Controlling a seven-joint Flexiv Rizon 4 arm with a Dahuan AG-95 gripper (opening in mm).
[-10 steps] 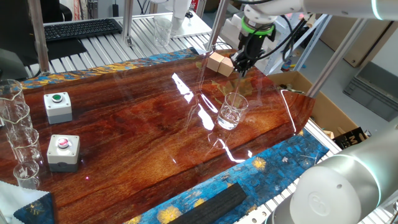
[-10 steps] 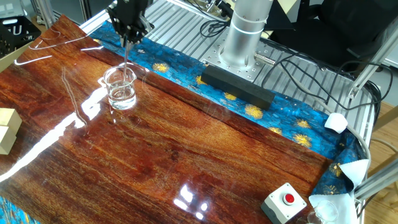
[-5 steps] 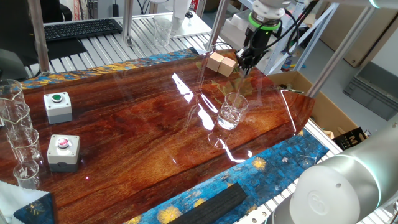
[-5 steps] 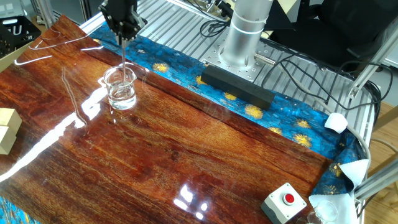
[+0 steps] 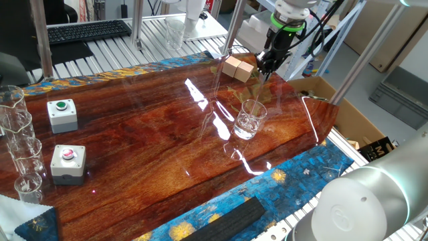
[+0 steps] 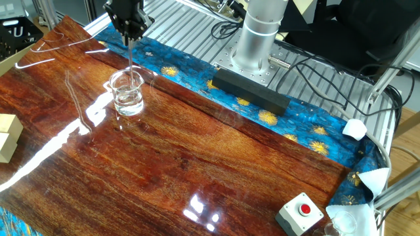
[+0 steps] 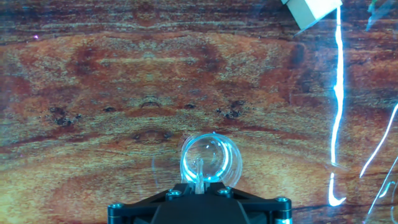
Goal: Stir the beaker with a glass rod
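Note:
The beaker (image 5: 250, 120) is a short clear glass with a flared rim, standing on the wooden table; it also shows in the other fixed view (image 6: 126, 92) and in the hand view (image 7: 210, 160). My gripper (image 5: 263, 69) hangs above the beaker, shut on the glass rod (image 5: 258, 92). The rod (image 6: 131, 59) is a thin clear stick hanging straight down from the fingers into the beaker's mouth. In the hand view the gripper (image 7: 198, 185) holds the rod (image 7: 199, 172) over the beaker's opening.
Two wooden blocks (image 5: 237, 67) lie behind the beaker. Two button boxes (image 5: 61, 114) (image 5: 68, 163) and several tall clear glass vessels (image 5: 19, 144) stand at the table's left edge. A black bar (image 6: 249, 90) lies on the blue cloth by the robot base (image 6: 259, 39).
The gripper has shifted with the rod slightly away from the beaker's centre. The beaker has not moved.

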